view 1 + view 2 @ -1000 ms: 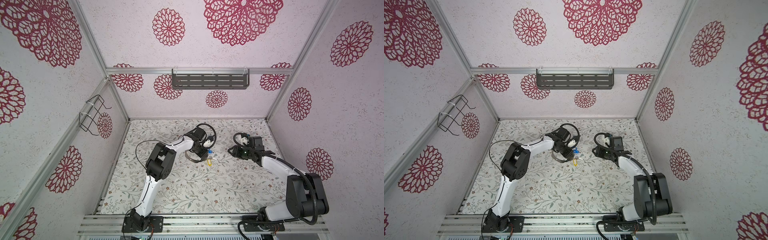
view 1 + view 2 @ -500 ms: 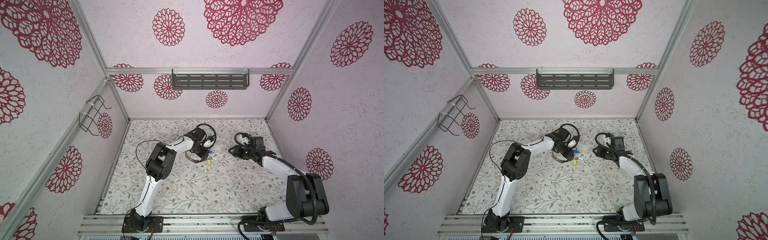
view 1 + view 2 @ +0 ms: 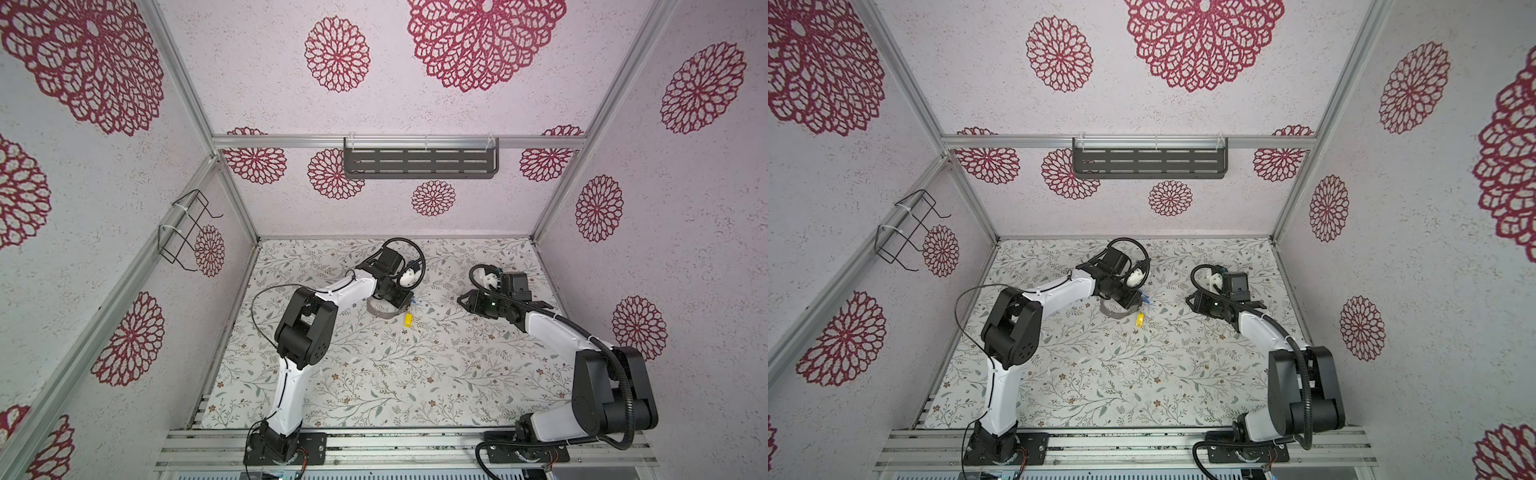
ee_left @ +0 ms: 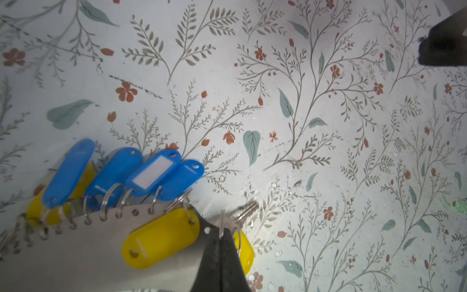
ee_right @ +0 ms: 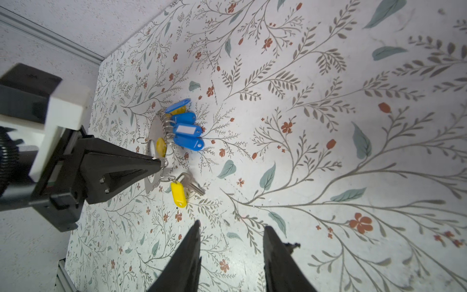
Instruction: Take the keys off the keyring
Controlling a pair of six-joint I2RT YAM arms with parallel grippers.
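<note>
The grey keyring [image 4: 75,252] lies on the floral table, partly under my left arm in both top views [image 3: 380,312] [image 3: 1113,313]. Several blue keys [image 4: 151,172] [image 5: 188,131] and a yellow key [image 4: 161,237] hang from small loops along its edge. My left gripper [image 4: 222,233] [image 5: 158,161] is shut on a small metal loop at the band's end. A second yellow key [image 5: 178,192] [image 3: 409,320] lies beside it next to a metal key [image 5: 194,185]. My right gripper [image 5: 232,225] [image 3: 461,300] hovers open and holds nothing, a short way right of the keys.
A dark slotted shelf [image 3: 419,162] hangs on the back wall and a wire rack [image 3: 185,232] on the left wall. Patterned walls enclose the floral table [image 3: 415,374] on three sides, and aluminium rails run along its front edge.
My left gripper's jaws have closed the last bit onto the small metal loop. My left arm has risen a little; my right arm has scarcely moved.
</note>
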